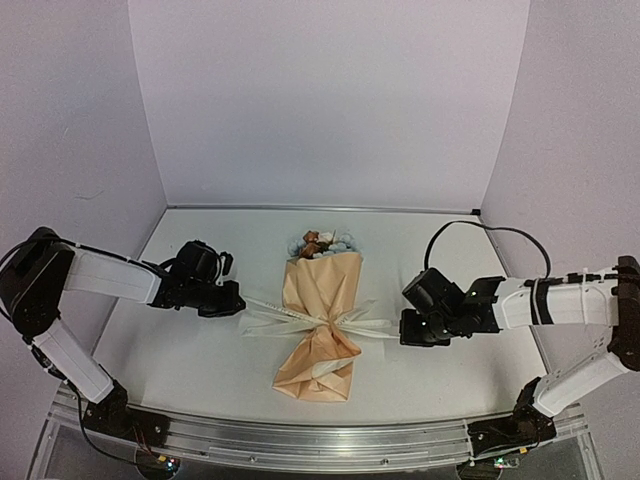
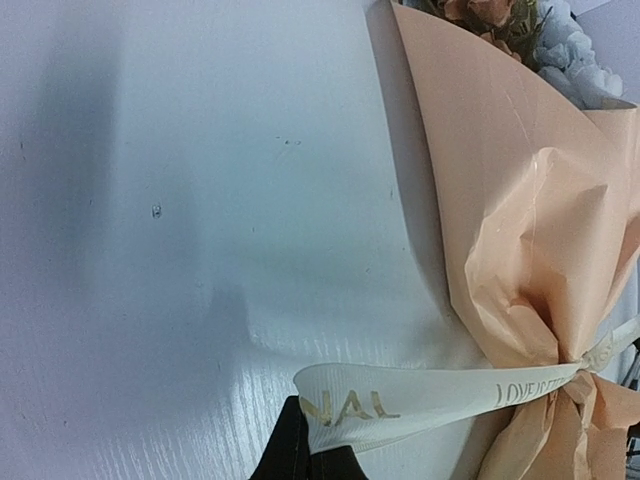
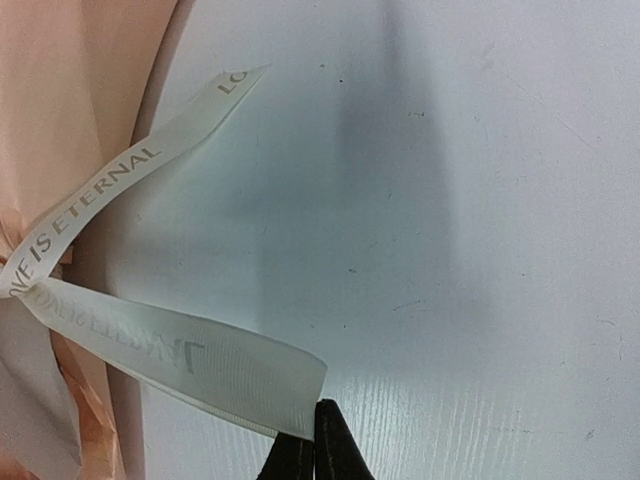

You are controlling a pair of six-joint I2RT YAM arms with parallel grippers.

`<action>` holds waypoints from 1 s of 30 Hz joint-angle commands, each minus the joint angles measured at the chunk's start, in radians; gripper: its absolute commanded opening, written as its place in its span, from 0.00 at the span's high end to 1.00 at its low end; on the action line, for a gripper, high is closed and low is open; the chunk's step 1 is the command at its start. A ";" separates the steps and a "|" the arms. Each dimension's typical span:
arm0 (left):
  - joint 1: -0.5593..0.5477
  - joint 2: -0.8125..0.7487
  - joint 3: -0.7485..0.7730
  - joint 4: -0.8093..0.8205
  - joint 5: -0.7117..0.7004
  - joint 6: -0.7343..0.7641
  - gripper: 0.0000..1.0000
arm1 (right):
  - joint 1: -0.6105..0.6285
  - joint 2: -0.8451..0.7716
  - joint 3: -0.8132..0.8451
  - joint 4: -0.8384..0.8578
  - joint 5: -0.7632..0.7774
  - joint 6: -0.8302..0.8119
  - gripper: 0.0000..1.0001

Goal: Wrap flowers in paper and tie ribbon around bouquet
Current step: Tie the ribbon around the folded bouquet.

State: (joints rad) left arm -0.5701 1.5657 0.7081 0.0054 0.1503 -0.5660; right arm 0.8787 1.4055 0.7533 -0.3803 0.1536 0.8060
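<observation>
The white table (image 1: 190, 370) carries the bouquet (image 1: 318, 350) at its middle, blooms toward the far edge and flared foot toward the near edge, with the peach paper (image 1: 320, 285) closed around the blue and brown flowers (image 1: 322, 243). The cream ribbon (image 1: 290, 318) is cinched around the cone's lower part, its lettered tails spreading toward the left and right edges. The left end effector (image 1: 238, 303) is clenched on the end of a left tail, and the right end effector (image 1: 404, 329) is clenched on the end of a right tail.
</observation>
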 commanded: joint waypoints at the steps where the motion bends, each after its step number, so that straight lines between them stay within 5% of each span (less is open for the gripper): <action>1: 0.047 -0.049 0.036 -0.103 -0.155 0.038 0.98 | -0.016 -0.018 0.000 -0.270 0.069 -0.025 0.96; 8: 0.012 -0.136 0.058 -0.172 -0.162 0.027 0.43 | -0.016 -0.070 0.037 -0.336 0.032 -0.032 0.36; 10: 0.004 -0.174 0.065 -0.195 -0.160 0.026 0.35 | -0.016 -0.092 0.047 -0.362 0.033 -0.039 0.27; 12: 0.000 -0.213 0.079 -0.220 -0.154 0.032 0.06 | -0.016 -0.121 0.059 -0.382 0.033 -0.049 0.20; 13: 0.000 -0.236 0.085 -0.232 -0.153 0.036 0.01 | -0.017 -0.131 0.064 -0.394 0.030 -0.054 0.17; 16: -0.001 -0.296 0.110 -0.256 -0.128 0.049 0.00 | -0.017 -0.168 0.078 -0.423 0.028 -0.077 0.02; 30: -0.001 -0.407 0.266 -0.351 -0.117 0.142 0.00 | -0.018 -0.362 0.118 -0.526 0.094 -0.230 0.02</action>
State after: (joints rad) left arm -0.5774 1.1937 0.9205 -0.3172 0.0645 -0.4633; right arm 0.8661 1.0669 0.8469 -0.8132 0.1944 0.6294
